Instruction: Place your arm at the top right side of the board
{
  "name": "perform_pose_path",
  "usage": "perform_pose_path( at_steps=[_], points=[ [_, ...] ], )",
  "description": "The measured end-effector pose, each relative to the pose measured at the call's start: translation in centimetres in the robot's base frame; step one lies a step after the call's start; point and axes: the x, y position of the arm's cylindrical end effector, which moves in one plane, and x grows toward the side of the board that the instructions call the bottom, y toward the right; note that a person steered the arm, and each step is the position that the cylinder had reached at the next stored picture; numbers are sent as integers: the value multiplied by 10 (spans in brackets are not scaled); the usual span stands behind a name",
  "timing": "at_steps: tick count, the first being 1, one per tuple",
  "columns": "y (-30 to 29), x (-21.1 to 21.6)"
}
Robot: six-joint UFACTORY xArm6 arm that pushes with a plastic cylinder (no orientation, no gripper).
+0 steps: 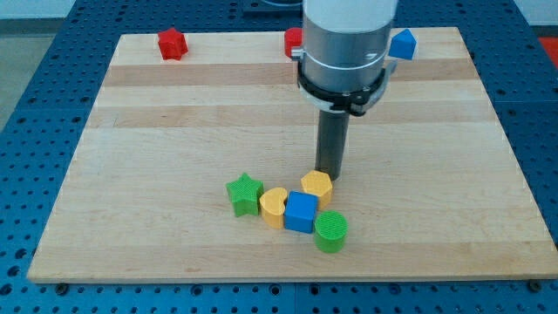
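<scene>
Wood board: my tip, plain rod w/o jaws, touches yellow block; blue cube just below.

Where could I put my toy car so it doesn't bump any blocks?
Bare wood fills the view's left, between the red star up top and the green star, and the view's right, below the blue block. It is crowded low in the middle, where my tip touches the yellow hexagon in the cluster.

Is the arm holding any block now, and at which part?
Nothing is held. My tip only stands at the upper edge of the yellow block; whether it touches cannot be told.
</scene>
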Motion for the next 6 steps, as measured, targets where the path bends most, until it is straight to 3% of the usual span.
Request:
perform_pose_path(
  at_steps=[1,2,6],
  points=[
    [-4,-2],
    [13,-31],
    [162,-159]
  ],
)
